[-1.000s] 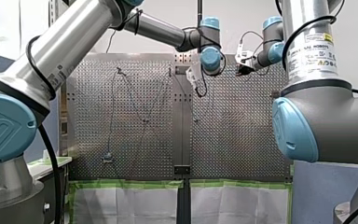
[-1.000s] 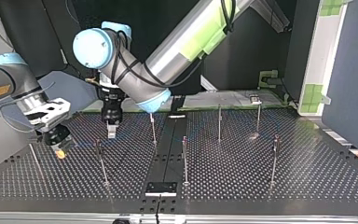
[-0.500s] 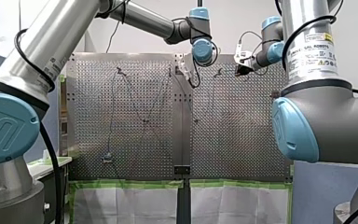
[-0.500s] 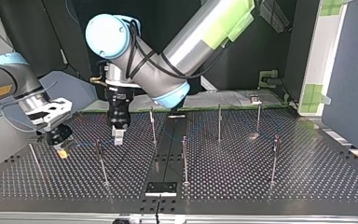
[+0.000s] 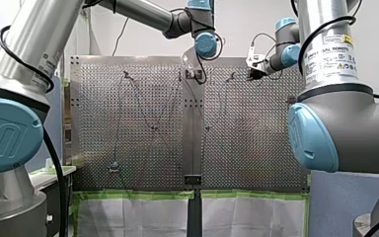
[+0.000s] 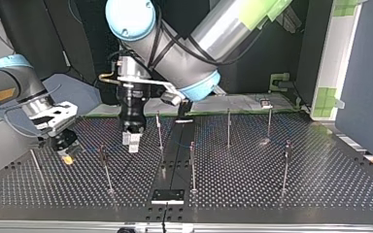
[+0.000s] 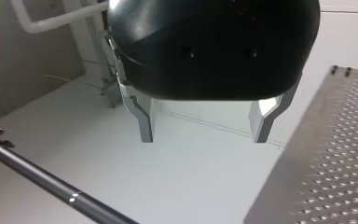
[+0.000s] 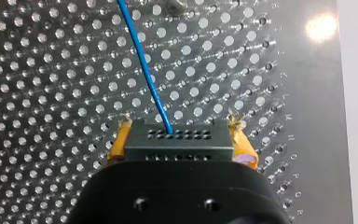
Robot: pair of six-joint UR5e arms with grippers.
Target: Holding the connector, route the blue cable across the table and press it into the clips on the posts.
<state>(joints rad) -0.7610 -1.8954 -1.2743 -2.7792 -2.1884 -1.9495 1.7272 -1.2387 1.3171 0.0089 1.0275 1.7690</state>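
In the right wrist view my right gripper (image 8: 179, 145) is shut on a dark grey connector block (image 8: 177, 139), held between yellow pads (image 8: 117, 145). The blue cable (image 8: 144, 65) leaves the block and runs ahead over the perforated table (image 8: 42, 70). The top view shows that gripper (image 6: 66, 156) low at the left, beside a thin post (image 6: 105, 167). My left gripper (image 6: 133, 141) hangs above the table between that post and another post (image 6: 159, 128). Its metal fingers (image 7: 145, 122) stand wide open with nothing between them. In the front view both grippers (image 5: 193, 74) (image 5: 253, 74) sit at the far end.
Several more thin posts (image 6: 192, 165) (image 6: 228, 127) (image 6: 286, 165) stand across the table. A black plate (image 6: 167, 195) lies at the near edge in the top view. A green-taped white frame (image 6: 331, 63) stands at its right. One post (image 7: 51, 186) slants below the left gripper.
My left arm has swung towards the top view's right and nearer, its gripper still open. My right gripper, holding the connector, has barely shifted.
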